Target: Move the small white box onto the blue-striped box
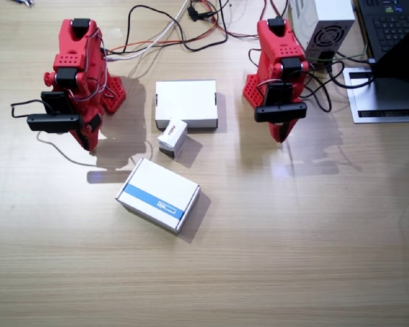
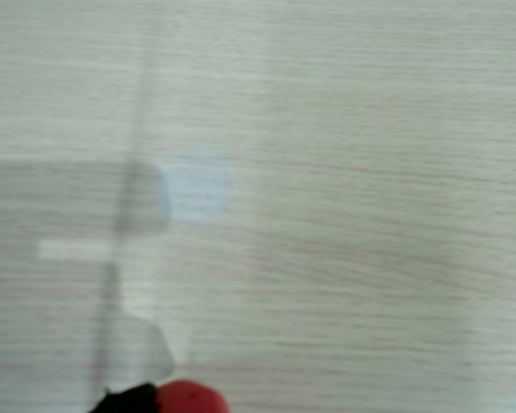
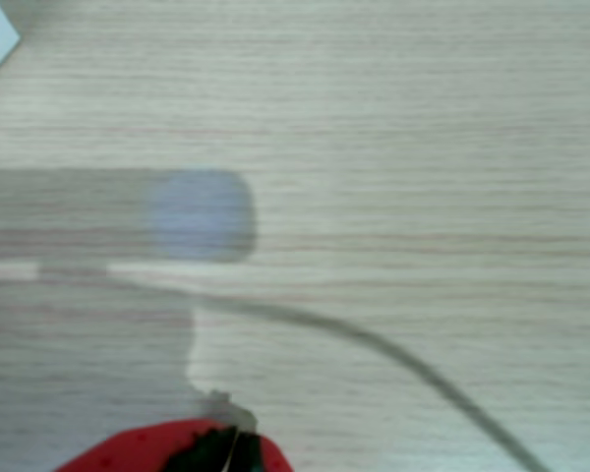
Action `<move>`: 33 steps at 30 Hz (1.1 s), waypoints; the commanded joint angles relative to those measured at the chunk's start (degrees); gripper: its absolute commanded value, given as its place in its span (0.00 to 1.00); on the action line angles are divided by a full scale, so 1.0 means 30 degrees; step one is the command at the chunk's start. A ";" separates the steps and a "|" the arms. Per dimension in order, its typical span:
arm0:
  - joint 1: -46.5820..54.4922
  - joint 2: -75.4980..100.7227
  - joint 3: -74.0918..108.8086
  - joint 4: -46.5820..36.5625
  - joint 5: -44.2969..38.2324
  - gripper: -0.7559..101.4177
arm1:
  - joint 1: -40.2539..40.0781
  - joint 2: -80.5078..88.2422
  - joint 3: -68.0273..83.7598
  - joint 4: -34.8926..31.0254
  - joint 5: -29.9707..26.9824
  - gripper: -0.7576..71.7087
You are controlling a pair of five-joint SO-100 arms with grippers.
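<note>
The small white box [image 1: 172, 135] stands in the middle of the table, leaning against the front edge of a plain flat white box [image 1: 185, 103]. In front of it, slightly apart, lies the blue-striped box [image 1: 158, 195], with its blue band facing the near side. My right gripper [image 1: 88, 139] points down at the table well to the side of both boxes, shut and empty; in a wrist view its jaws [image 3: 231, 447] meet over bare wood. My left gripper [image 1: 281, 134] also hangs shut and empty on the other side; only its tip [image 2: 159, 400] shows in a wrist view.
Cables [image 1: 184, 30] trail across the back of the table. A grey power unit [image 1: 330, 27] and a laptop [image 1: 395, 34] stand at the back corner beside the left arm. A cable's thin grey shadow [image 3: 374, 344] lies on the wood under the right arm.
</note>
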 commanded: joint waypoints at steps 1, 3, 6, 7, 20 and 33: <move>0.0410 0.0527 -0.0352 0.0381 0.0059 0.01 | -0.0938 -0.0439 -0.0234 0.0410 -0.2168 0.01; 0.0410 0.0527 -0.0352 0.0381 0.0059 0.01 | -0.0938 -0.0439 -0.0234 0.0410 -0.2168 0.01; 0.0410 0.0527 -0.0352 0.0381 0.0059 0.01 | -0.0938 -0.0439 -0.0234 0.0410 -0.2139 0.01; 0.0410 0.0527 -0.0352 0.0381 0.0059 0.01 | -0.0938 -0.0439 -0.0234 0.0410 -0.2109 0.01; 0.0410 0.0527 -0.0352 0.0205 0.0000 0.01 | -1.0107 -0.8262 -1.9336 0.7441 0.5625 0.07; 0.0410 0.0527 -0.0352 0.0088 0.0000 0.01 | -2.1035 -2.0449 -2.4609 0.6270 1.6992 0.56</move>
